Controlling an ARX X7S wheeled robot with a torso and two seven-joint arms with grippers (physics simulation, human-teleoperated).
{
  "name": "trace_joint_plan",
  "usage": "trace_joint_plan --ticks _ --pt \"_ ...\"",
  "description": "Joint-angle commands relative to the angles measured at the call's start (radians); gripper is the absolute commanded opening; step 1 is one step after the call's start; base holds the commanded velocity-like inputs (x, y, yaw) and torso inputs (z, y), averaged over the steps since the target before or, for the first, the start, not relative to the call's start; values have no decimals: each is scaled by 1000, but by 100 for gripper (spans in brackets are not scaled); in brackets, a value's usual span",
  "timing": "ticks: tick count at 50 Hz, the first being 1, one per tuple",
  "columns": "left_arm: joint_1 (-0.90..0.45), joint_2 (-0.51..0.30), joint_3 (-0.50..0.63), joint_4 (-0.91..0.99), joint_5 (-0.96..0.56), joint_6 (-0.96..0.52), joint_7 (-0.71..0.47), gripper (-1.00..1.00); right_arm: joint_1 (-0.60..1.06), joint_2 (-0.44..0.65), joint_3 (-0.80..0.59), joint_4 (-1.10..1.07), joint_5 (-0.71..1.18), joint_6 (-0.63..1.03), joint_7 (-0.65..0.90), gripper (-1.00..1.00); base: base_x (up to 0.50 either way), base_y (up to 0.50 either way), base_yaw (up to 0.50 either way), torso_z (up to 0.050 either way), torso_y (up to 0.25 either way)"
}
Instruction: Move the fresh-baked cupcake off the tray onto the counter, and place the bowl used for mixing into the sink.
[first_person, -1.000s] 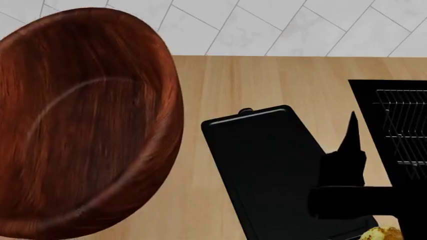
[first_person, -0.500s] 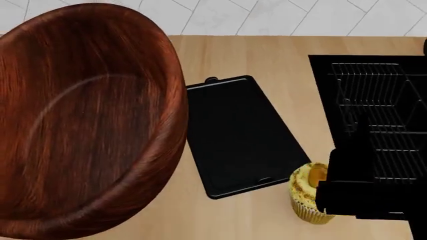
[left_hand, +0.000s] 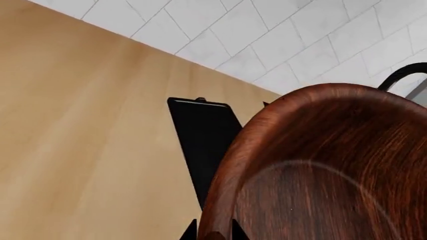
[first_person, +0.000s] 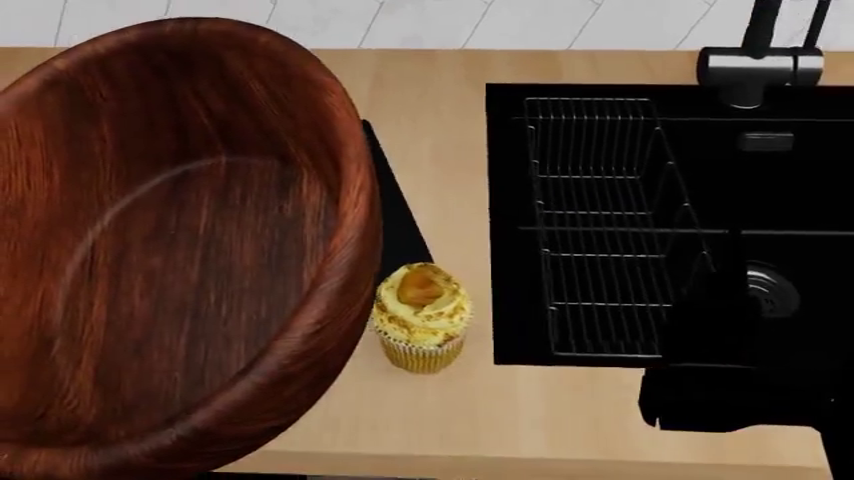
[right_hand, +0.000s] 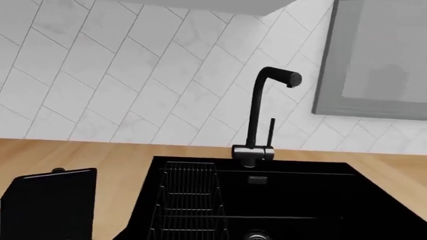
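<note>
The large reddish-brown bowl (first_person: 174, 250) is held up close to the head camera and fills its left side. My left gripper (left_hand: 213, 235) is shut on the bowl's rim (left_hand: 223, 200), one fingertip on each side. The cupcake (first_person: 420, 315) stands upright on the counter (first_person: 561, 410), just off the tray's corner. The tray (first_person: 398, 205) shows only as a sliver behind the bowl; it also shows in the left wrist view (left_hand: 203, 140). My right gripper (first_person: 714, 290) is a dark shape over the sink (first_person: 787, 180), apart from the cupcake; its jaws do not show.
A wire rack (first_person: 601, 200) lies in the sink's left part and a round drain (first_person: 771, 290) to its right. The dark faucet (first_person: 761, 50) stands behind the sink at the tiled wall, also seen in the right wrist view (right_hand: 257, 125).
The head view has swung right, bringing more of the sink into view. My right gripper has let go of the cupcake and moved right over the sink. The bowl stays held.
</note>
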Motion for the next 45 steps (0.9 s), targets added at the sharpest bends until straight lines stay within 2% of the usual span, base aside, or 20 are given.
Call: trace_joint_plan --ticks 1,45 --pt "3 -5 -2 4 6 14 14 -100 -1 -1 -2 -3 0 -2 -3 100 -31 -500 0 0 0" --pt "2 3 20 -5 50 27 73 -100 -24 -2 2 14 -30 -7 -17 100 -2 -500 0 0 0"
